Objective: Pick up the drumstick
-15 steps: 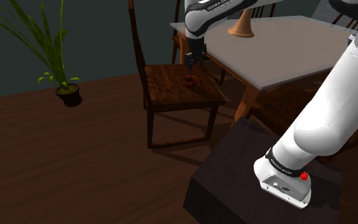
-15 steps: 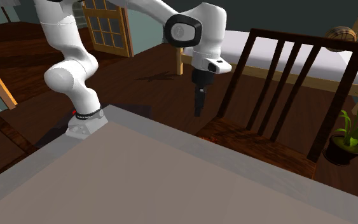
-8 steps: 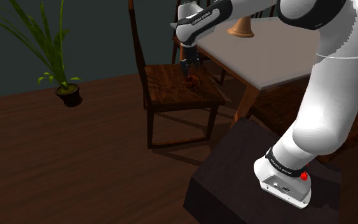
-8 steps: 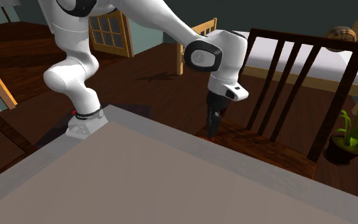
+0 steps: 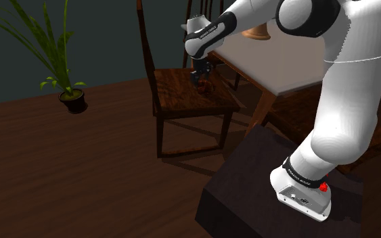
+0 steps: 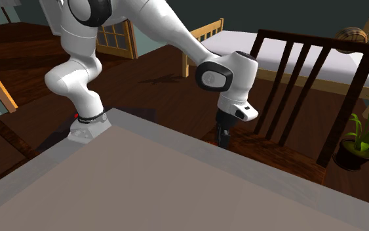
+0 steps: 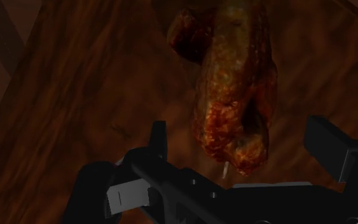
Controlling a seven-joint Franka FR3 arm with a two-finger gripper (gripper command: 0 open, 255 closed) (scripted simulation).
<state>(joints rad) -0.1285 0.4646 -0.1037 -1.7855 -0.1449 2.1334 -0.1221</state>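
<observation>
The drumstick [image 7: 234, 95] is a reddish-brown roasted piece lying on the dark wooden seat of a chair [image 5: 182, 100]. My black gripper [image 7: 247, 143] is open and lowered over it. The meat's bony end lies between the two fingers [image 7: 158, 137] without touching either. In the shoulder view the gripper [image 5: 200, 76] hangs just above the seat's back right part, and a bit of the drumstick [image 5: 204, 86] shows under it. In the second exterior view the gripper [image 6: 223, 138] reaches down to the seat in front of the chair's slatted back [image 6: 294, 79].
A grey-topped table [image 5: 304, 57] with a tan vase-like piece [image 5: 256, 30] stands right beside the chair. A potted plant [image 5: 70, 94] stands on the wooden floor at the shoulder view's left. The dark stand [image 5: 263, 189] is at lower right. Another grey table [image 6: 130, 190] fills the second exterior view's foreground.
The gripper has come down from above the chair to just over the seat, around the drumstick. The arm's upper links have swung further over the table.
</observation>
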